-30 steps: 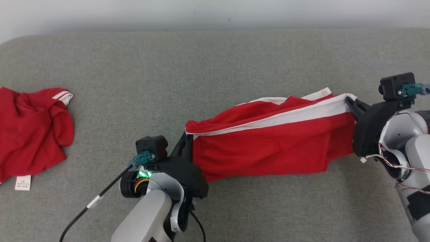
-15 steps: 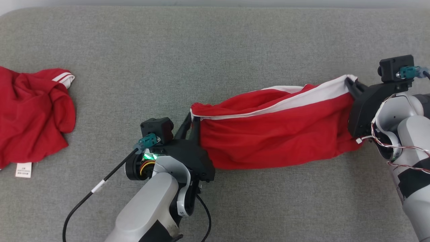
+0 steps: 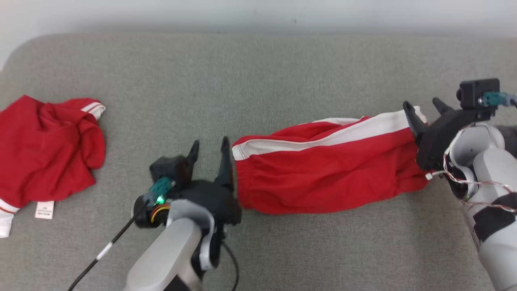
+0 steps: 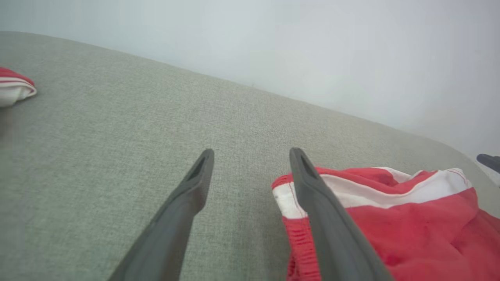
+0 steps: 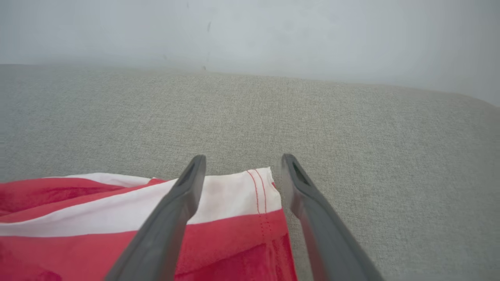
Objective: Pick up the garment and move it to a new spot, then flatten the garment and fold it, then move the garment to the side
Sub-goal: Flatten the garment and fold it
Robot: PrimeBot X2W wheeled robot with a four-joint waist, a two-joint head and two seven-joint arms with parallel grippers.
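Shorts [image 3: 323,178] lie slack on the grey cushion [image 3: 258,72] between two grippers; a second ago both ends were pinched and pulled taut. The left gripper [image 3: 210,141] now stands spread wide beside the waistband; the right gripper [image 3: 421,102] is spread wide over the white-striped hem — neither holds cloth. Well apart to the left lies one crumpled red shirt [image 3: 44,153] with a white label [image 3: 44,210] — two red garments in all.

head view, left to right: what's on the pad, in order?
crumpled red garment → left gripper, open, beside the waistband end → red shorts with a white side stripe, lying flat → right gripper, open, at the hem end
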